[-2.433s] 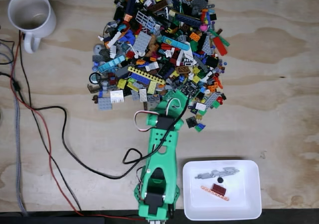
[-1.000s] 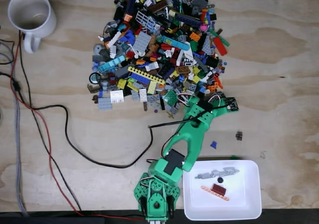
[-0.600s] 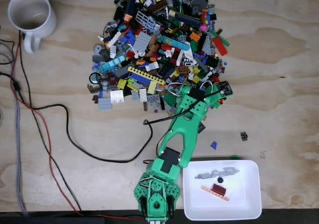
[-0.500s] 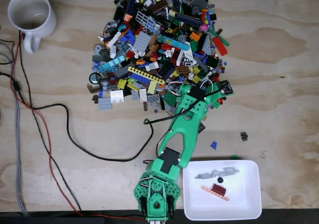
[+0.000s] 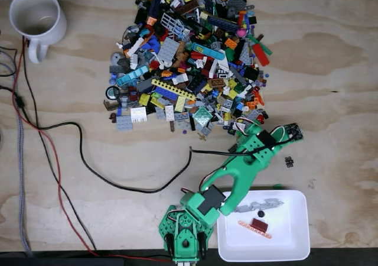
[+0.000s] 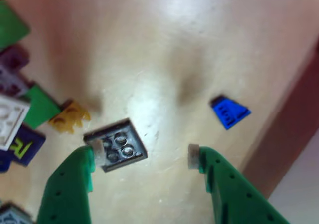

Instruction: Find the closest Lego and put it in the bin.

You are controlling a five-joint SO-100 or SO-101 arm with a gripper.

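In the wrist view my gripper [image 6: 144, 155] is open just above the wooden table. A dark grey square Lego plate [image 6: 117, 144] lies flat between the jaws, right against the left fingertip [image 6: 97, 154]. A small blue wedge Lego [image 6: 229, 112] lies beyond the right finger [image 6: 219, 184]. In the fixed view the green arm [image 5: 236, 174] reaches up and right from its base and covers the blue wedge and part of the dark plate. The white bin [image 5: 295, 239] sits just right of the base and holds a few pieces.
The big Lego pile [image 5: 189, 53] spreads over the upper middle of the table. A tiny dark piece [image 5: 288, 161] lies alone right of the wrist. A white mug [image 5: 36, 18] stands at top left, and cables [image 5: 77, 165] run down the left side.
The arm has swung right and a little toward the bin, off the pile's lower edge. The blue wedge, visible on the table before, is now covered by the arm in the fixed view.
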